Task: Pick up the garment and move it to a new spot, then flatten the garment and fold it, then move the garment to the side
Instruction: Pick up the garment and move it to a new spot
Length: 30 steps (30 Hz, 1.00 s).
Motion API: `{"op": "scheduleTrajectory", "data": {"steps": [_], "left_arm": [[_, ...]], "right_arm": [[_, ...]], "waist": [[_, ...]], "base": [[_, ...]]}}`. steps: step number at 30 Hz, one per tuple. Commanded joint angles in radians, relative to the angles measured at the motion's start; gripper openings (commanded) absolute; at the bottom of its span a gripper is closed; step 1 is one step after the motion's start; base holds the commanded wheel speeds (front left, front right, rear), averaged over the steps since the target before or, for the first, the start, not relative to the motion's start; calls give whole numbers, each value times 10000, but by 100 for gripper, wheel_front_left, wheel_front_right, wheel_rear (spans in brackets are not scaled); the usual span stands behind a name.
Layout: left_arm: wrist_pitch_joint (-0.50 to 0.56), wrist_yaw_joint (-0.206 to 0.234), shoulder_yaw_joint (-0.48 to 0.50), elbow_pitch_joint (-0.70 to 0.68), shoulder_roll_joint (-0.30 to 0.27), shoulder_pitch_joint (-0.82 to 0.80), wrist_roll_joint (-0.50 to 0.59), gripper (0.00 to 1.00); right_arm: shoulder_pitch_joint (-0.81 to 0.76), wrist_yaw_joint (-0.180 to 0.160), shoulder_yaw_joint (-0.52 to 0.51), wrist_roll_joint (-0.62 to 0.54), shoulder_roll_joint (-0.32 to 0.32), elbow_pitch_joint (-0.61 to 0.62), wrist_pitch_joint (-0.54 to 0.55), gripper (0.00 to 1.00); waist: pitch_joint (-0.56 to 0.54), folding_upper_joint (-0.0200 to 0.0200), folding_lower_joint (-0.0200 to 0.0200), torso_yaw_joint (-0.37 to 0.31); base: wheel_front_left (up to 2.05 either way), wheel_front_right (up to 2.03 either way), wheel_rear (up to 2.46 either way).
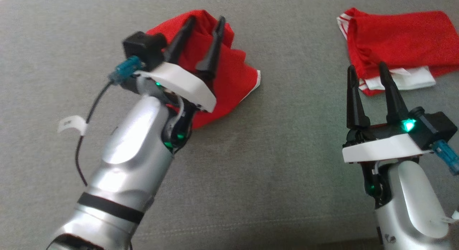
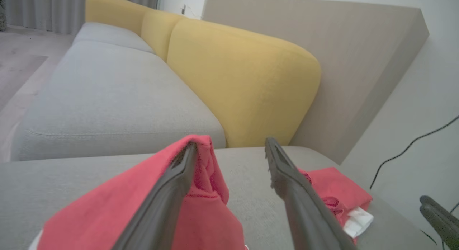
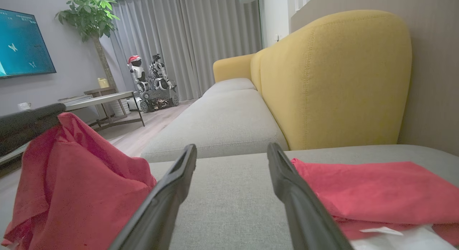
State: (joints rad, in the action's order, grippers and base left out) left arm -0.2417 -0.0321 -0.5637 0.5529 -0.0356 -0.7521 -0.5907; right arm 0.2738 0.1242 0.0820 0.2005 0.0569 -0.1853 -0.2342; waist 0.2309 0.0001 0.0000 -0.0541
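A crumpled red garment (image 1: 233, 74) with a white edge lies on the grey sofa seat (image 1: 251, 171). My left gripper (image 1: 207, 19) stands over it, jaws open. In the left wrist view the garment (image 2: 107, 207) rises in a peak against the left finger of that gripper (image 2: 231, 142), and part of it shows between the fingers. The right wrist view shows the same peaked garment (image 3: 71, 178) at the left. My right gripper (image 1: 367, 67) is open, its tips just short of a second, folded red garment (image 1: 401, 42) with white trim. That gripper (image 3: 232, 146) holds nothing.
Yellow backrests (image 2: 244, 81) line the far edge of the seat, with a grey wall panel behind. The folded garment (image 3: 376, 189) lies at the right. A low table (image 3: 96, 99), a potted plant (image 3: 89, 17) and a small robot figure (image 3: 150, 85) stand on the floor beyond.
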Motion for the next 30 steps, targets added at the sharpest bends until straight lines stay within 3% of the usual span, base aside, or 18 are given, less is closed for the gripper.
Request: {"op": "scheduleTrajectory", "data": {"steps": [1,10,16,25,30], "left_arm": [[-148,54,371,-355,-255,-403,-46,100],[-197,69,1627,-997,-1255,558,-16,100],[-199,-30,1776,-1361,-1656,1394,31,100],[-200,258,2487,-2547,-1848,2961,439,100],[-200,193,3236,-3116,-1351,4221,700,100]], "right_arm": [[64,65,174,-70,-66,290,-117,100],[-348,65,-114,-241,-66,32,-62,100],[-565,65,-167,-276,-66,29,35,100],[-666,65,22,-172,-66,66,230,100],[-745,65,-128,-150,-66,-80,509,100]], "waist": [[-258,-1,0,270],[-1166,-1,0,1409],[-1382,-1,0,1892],[-1377,-1,0,2042],[-1308,-1,0,2205]], "base": [[0,0,0],[0,0,0],[0,0,0],[0,0,0],[0,0,0]]}}
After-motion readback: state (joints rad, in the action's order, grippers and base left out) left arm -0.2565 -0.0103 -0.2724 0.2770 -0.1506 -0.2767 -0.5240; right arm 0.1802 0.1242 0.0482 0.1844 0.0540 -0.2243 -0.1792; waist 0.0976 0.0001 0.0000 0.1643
